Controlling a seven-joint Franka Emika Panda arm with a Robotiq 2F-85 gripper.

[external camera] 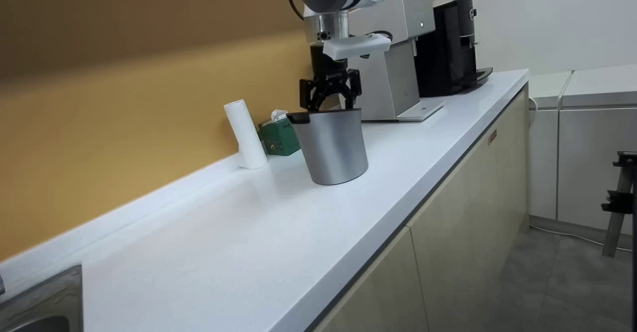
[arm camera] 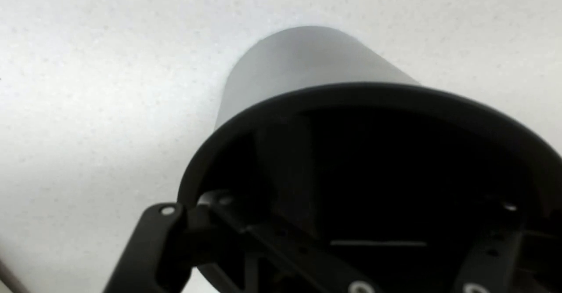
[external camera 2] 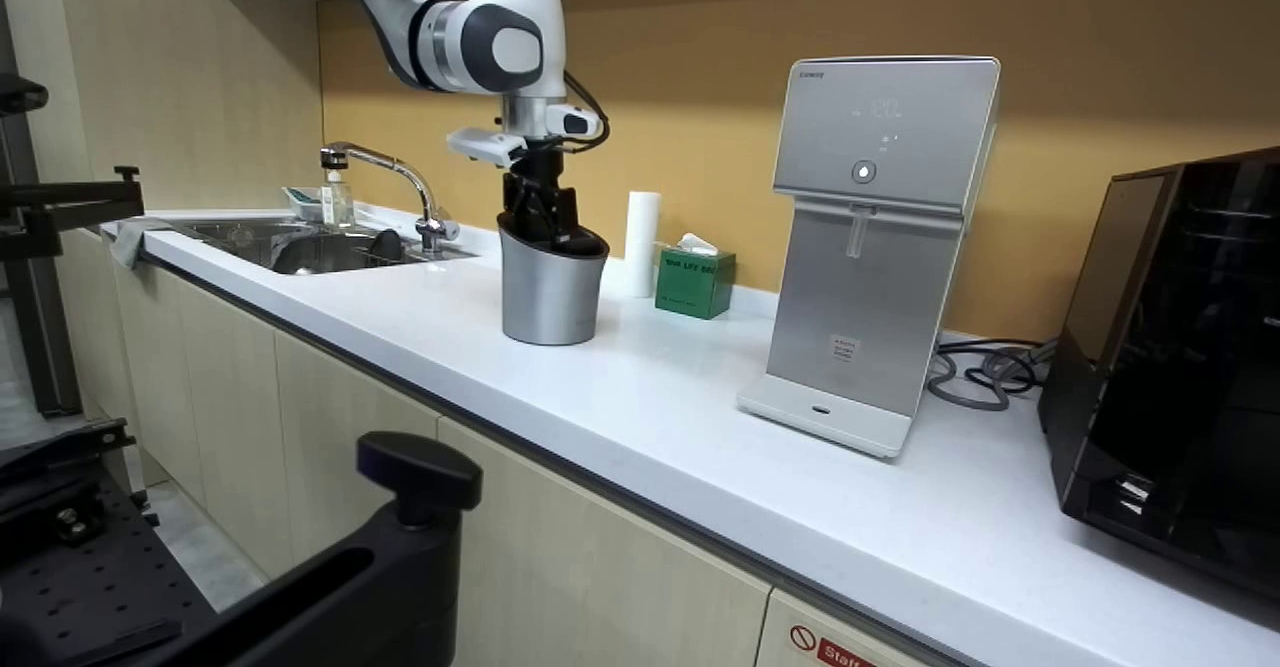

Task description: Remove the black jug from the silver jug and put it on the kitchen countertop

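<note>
The silver jug stands upright on the white kitchen countertop; it also shows in an exterior view and in the wrist view. The black jug sits inside it; only its dark rim and inside show, and its outer wall is hidden. My gripper points straight down into the jugs' mouth, with its fingertips below the rim in both exterior views. In the wrist view its fingers are spread wide inside the black opening. The dark inside makes contact with the wall hard to tell.
A paper towel roll and a green tissue box stand behind the jugs by the wall. A grey water dispenser and a black coffee machine stand further along. A sink with a tap lies at the opposite end.
</note>
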